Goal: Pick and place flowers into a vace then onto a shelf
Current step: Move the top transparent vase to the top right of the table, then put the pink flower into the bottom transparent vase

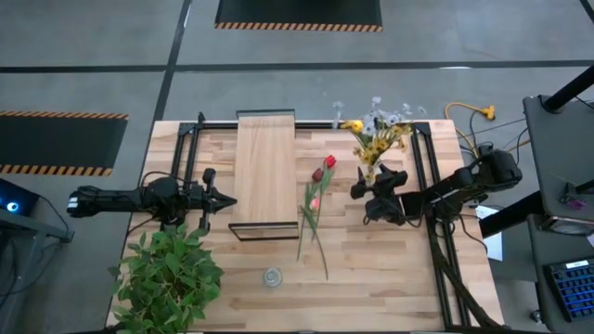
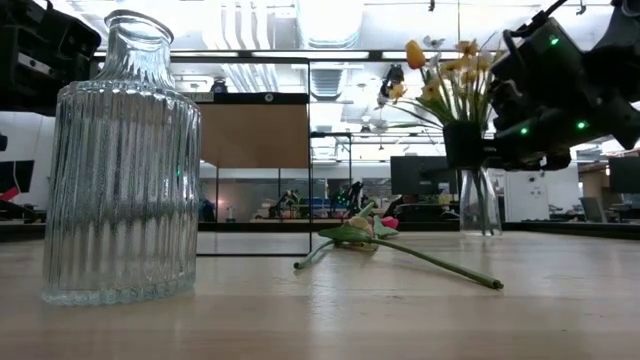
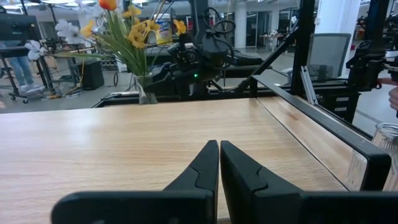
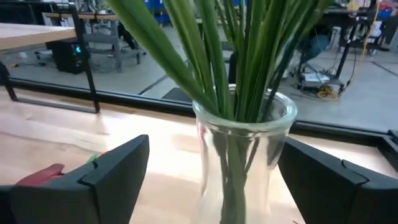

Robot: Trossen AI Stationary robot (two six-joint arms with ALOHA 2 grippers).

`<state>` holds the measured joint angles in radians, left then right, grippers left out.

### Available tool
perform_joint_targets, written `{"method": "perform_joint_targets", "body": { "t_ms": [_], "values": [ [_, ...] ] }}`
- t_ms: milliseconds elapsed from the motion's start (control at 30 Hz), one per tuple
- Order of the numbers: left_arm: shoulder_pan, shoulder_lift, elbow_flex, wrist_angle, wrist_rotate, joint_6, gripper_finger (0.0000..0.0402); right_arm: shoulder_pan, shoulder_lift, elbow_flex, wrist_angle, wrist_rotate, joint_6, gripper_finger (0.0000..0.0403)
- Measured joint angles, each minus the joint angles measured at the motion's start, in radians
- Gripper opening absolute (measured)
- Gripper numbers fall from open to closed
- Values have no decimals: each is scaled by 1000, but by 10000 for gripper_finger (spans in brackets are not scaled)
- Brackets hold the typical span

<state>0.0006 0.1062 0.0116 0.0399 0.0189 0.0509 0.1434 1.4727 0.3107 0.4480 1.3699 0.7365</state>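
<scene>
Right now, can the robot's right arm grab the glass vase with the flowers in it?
Probably yes. The right gripper is open, with one finger on each side of the flower vase, and nothing else sits between them. It would likely only need to close. The left gripper waits shut beside the shelf.

Bright overhead lighting — low view backlit, right wrist view softly blurred.
</scene>
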Motion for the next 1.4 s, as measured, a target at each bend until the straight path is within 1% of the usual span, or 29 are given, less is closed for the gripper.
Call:
{"method": "perform_joint_targets", "body": {
  "t_ms": [167, 467, 567, 733, 833, 1000, 1233, 1400],
  "values": [
    [0, 0, 0, -2, 0, 0, 0, 19, 0, 0, 0, 36, -34, 329],
    [0, 0, 0, -7, 0, 0, 0, 49, -24, 0, -6, 44, -40, 329],
    [0, 0, 0, -7, 0, 0, 0, 63, -45, 0, -52, 52, -45, 329],
    [0, 0, 0, -7, 0, 0, 0, 99, -89, -2, -171, 47, 39, 329],
    [0, 0, 0, -7, 0, 0, 0, 126, -114, -2, -258, 46, 122, 329],
    [0, 0, 0, -7, 0, 0, 0, 180, -152, -4, -364, 45, 190, 329],
    [0, 0, 0, -7, 0, 0, 0, 246, -193, -4, -391, 29, 205, 329],
    [0, 0, 0, -7, 0, 0, 0, 300, -226, -4, -392, 43, 214, 329]
  ]
}}
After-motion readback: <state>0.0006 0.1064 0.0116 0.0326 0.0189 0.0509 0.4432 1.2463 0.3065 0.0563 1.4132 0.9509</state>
